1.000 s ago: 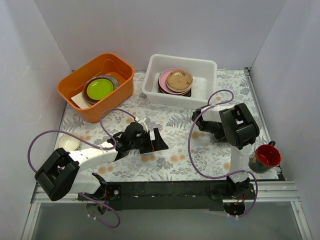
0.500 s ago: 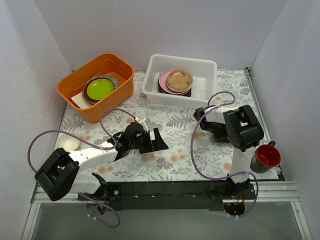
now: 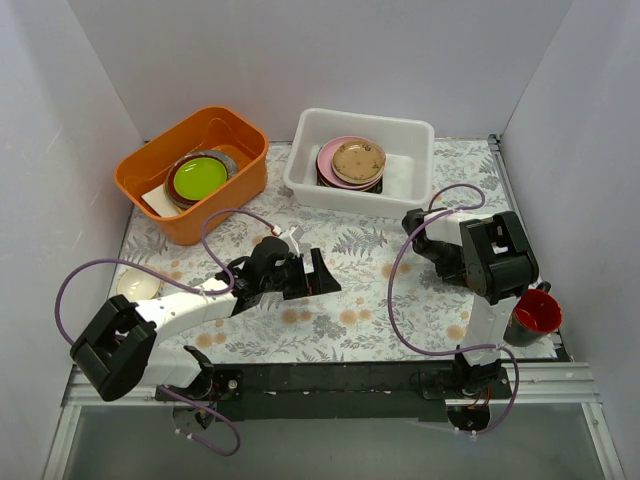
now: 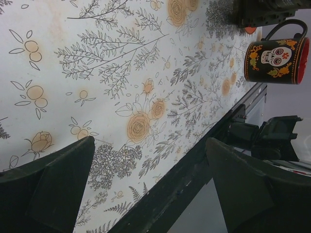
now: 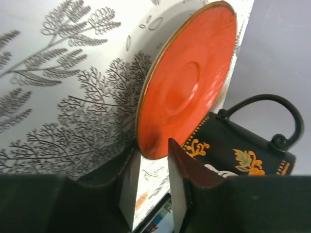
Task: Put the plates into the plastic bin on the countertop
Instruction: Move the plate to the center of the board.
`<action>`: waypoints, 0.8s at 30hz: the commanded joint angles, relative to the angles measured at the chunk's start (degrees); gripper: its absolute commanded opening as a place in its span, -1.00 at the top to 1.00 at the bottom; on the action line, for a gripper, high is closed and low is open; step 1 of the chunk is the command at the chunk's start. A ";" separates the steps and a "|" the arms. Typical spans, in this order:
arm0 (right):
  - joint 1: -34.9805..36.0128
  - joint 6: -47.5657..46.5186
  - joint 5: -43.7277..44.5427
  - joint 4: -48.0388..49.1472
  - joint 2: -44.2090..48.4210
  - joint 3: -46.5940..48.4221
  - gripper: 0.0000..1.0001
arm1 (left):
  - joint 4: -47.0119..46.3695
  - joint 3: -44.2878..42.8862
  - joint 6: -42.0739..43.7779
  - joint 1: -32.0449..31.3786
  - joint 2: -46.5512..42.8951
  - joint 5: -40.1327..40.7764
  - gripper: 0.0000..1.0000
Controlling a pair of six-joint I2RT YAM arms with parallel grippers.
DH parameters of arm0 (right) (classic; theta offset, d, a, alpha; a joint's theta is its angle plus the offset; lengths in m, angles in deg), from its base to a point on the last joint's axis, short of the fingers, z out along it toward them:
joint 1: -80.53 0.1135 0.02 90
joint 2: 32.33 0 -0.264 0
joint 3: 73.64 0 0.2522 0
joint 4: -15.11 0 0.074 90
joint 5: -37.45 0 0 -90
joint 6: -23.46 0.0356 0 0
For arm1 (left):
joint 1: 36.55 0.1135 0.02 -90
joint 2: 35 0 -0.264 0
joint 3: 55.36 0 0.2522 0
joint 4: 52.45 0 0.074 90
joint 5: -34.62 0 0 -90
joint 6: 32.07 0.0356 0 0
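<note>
The white plastic bin (image 3: 302, 150) stands at the back of the countertop (image 3: 350, 305). In it a gold/cream plate (image 3: 359, 160) lies on a pink plate (image 3: 328, 157). A dark dish edge shows beneath them. My right gripper (image 5: 153, 145) is closing on the rim of a tilted orange-red plate (image 5: 187, 82). In the top view the right arm hides both. My left gripper (image 3: 315, 273) is open and empty over the countertop's middle; it also shows in the left wrist view (image 4: 149, 145). A cream plate (image 3: 137, 286) lies at the left edge.
An orange tub (image 3: 145, 170) at the back left holds a lime-green plate (image 3: 198, 177) on other dishes. A black skull cup with a red inside (image 3: 530, 314) stands at the front right, just behind the orange-red plate (image 5: 243, 145). White walls enclose three sides.
The right arm's elbow and wrist have shifted to the right, towards the cup. The left gripper has risen slightly, still open.
</note>
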 commanded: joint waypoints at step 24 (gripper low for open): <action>1.92 -6.93 -10.68 7.39 4.47 -1.93 0.97 | 1.76 -2.24 0.13 -0.68 0.07 0.50 -0.96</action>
